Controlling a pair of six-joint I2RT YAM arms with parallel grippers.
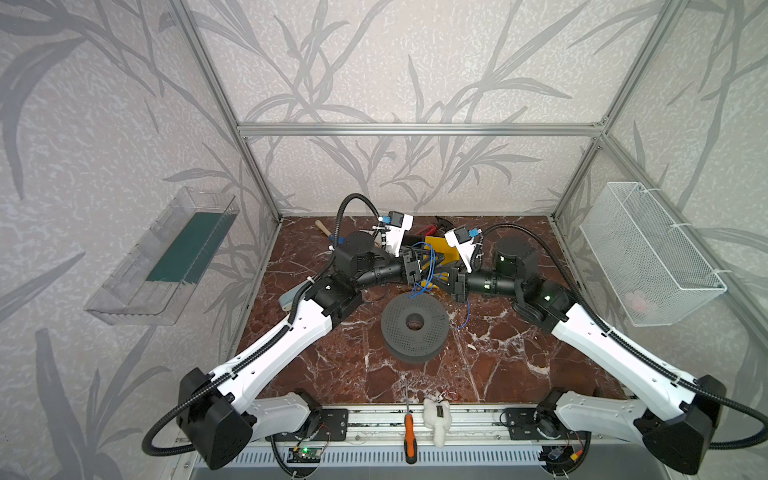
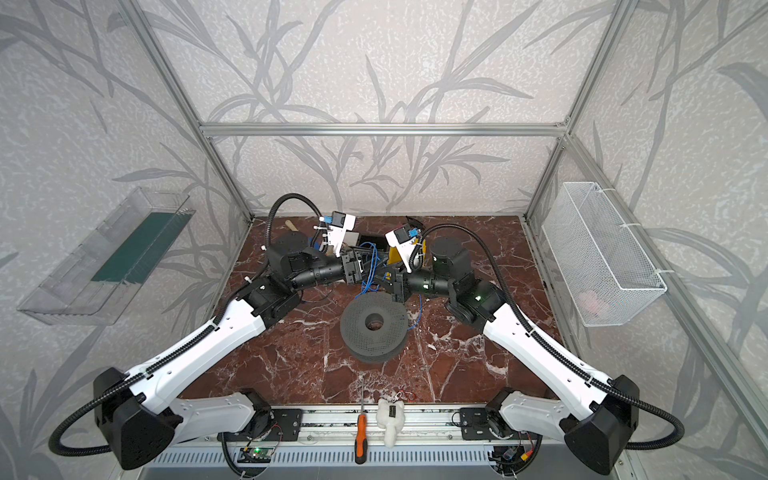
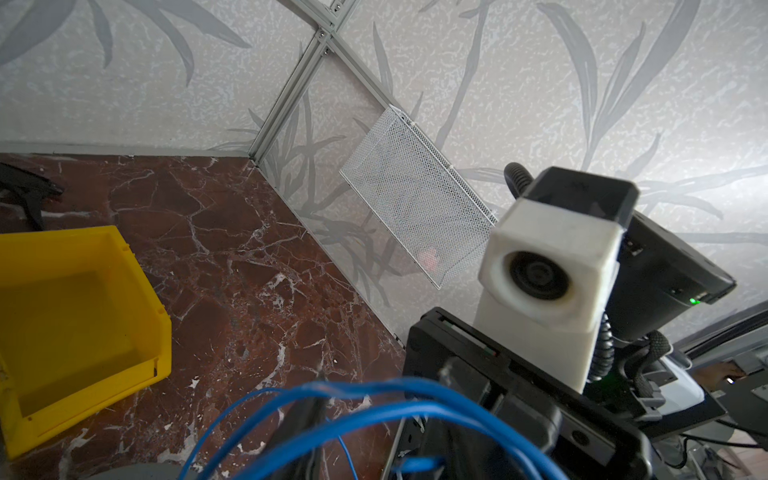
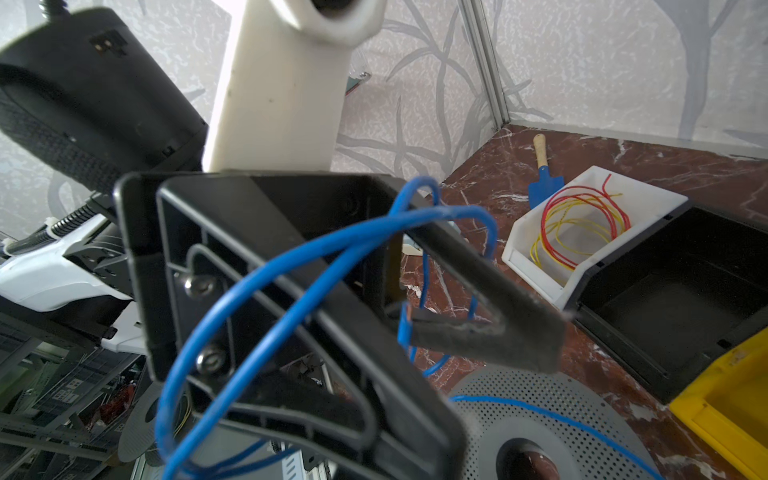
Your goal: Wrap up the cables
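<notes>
The cables are one thin bright-blue wire hanging in loose loops between my two grippers, above a grey perforated spool. My left gripper has its fingers apart. Several loops hang around those fingers. A bare copper end of the wire shows beside one finger. My right gripper faces it, almost touching, and is shut. Blue strands run past its jaws, but whether they pinch the wire is hidden. One strand trails over the spool.
Behind the grippers stand a yellow bin, a black bin and a white bin with red and yellow wires. A blue trowel lies beside them. A screwdriver and a white plush toy lie at the front edge.
</notes>
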